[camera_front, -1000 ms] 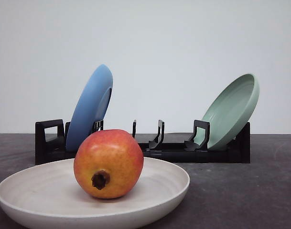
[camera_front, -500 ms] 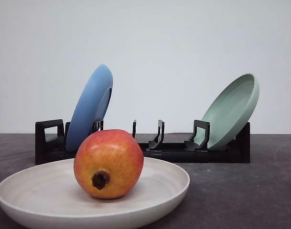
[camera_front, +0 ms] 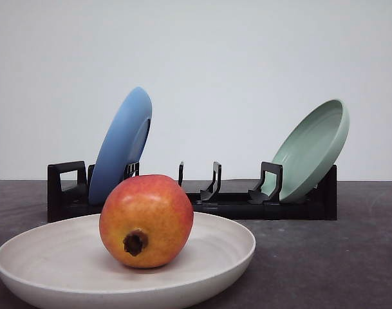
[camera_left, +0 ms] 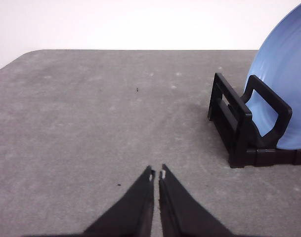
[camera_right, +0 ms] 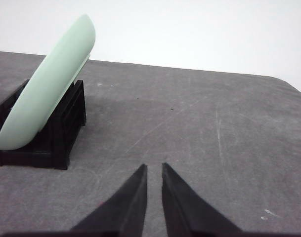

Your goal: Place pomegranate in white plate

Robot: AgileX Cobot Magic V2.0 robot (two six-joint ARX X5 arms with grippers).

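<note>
So the pomegranate is sitting inside the white plate, a bit right of the plate's middle, dark crown end pointing toward the camera. Nothing else is in that plate, and nothing is touching the fruit.

Behind the white plate there's a black dish rack on the grey table. At the rack's left end a blue plate stands on edge in a slot, leaning right. The middle slots of the rack hold nothing. At the rack's right end a pale green plate leans the same way, resting against the rack's end wall.

From the left wrist camera, the left gripper hangs over bare table beside the rack's blue-plate end, its fingers pinched nearly together with only a sliver between the tips, gripping nothing. The right gripper is over bare table next to the rack's green-plate end, jaws at a narrow gap, also holding nothing.
</note>
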